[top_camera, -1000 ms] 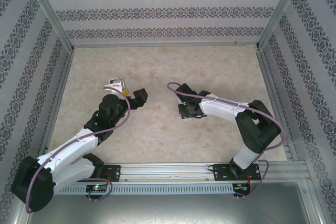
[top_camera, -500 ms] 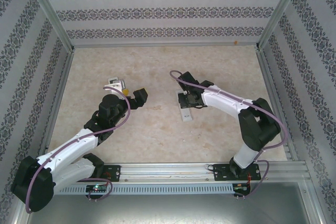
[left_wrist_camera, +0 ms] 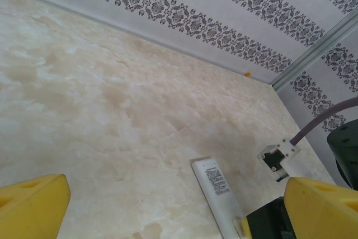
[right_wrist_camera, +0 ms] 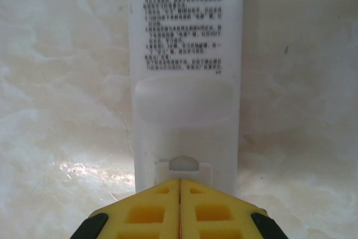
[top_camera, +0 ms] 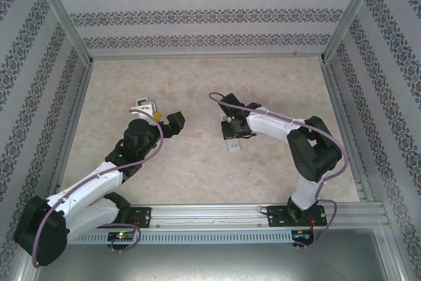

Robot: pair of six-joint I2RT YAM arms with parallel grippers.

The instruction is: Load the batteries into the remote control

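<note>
**Left:** the left gripper (top_camera: pixel 172 123) hovers over the pale marbled table top (top_camera: pixel 197 169). Its yellow-padded jaws are spread wide and hold nothing (no change over the last second).

**Centre:** the slim white plastic remote control (top_camera: pixel 232 144) lies flat between the arms, printed label side up. A second ago the right arm covered it. Its near end is now exposed.

**Right:** the right gripper (right_wrist_camera: pixel 180 186) has shifted towards the remote's far end. Its yellow fingers have come fully together with nothing between them. The tips are set against the small latch tab (right_wrist_camera: pixel 184 163) of the frosted battery cover (right_wrist_camera: pixel 184 104).

**Judgement:** the cover is still seated. Closed tips suit pushing it off, so opening comes before any batteries go in.
</note>
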